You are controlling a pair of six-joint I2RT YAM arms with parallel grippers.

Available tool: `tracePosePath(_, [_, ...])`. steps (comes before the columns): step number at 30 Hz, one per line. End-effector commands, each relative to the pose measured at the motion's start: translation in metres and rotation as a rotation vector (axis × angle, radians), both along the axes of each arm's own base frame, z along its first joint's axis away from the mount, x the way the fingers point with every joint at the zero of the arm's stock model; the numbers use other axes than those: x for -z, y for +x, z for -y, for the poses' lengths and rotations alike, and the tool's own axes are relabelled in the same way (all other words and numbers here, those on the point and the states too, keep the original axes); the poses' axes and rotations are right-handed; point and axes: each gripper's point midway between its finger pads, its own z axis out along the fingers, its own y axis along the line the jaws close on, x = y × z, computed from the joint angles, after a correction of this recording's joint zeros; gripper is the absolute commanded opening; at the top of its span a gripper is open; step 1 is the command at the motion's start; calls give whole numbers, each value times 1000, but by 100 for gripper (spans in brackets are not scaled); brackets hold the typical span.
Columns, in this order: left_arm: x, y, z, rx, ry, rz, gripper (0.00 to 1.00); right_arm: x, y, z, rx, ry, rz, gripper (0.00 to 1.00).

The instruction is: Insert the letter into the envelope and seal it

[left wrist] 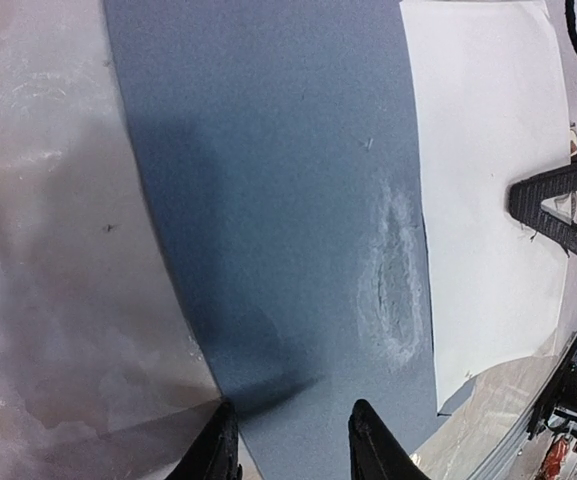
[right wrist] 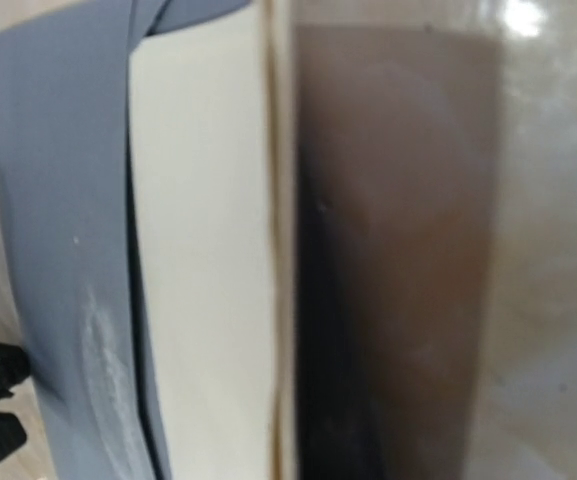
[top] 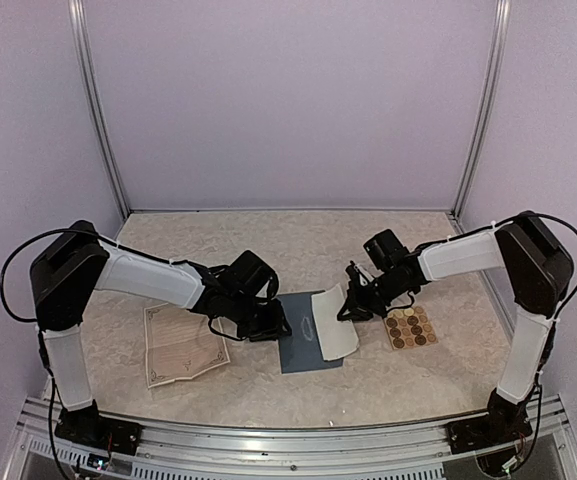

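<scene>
One envelope (top: 303,347) was laid at the middle of the surface (top: 268,240), its pale flap (top: 334,324) held up by the closed right gripper (top: 349,308). The left gripper (top: 272,326), jaws apart, was set at its left edge. One letter (top: 181,345) and one sticker sheet (top: 410,327) were laid alongside.

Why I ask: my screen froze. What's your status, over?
Left pincer open over envelope edge. Right pincer shut on raised flap. Letter lies outside. Nothing blocking.
</scene>
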Motion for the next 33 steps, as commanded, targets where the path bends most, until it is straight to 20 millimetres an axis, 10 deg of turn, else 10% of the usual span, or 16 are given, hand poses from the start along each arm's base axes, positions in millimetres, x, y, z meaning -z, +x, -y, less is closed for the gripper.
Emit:
tracePosePath(1, [32, -6, -19, -6, 101, -59, 35, -2, 6, -8, -26, 37, 14, 0])
tracePosePath(33, [35, -2, -18, -7, 100, -65, 35, -28, 12, -19, -107, 73, 131, 0])
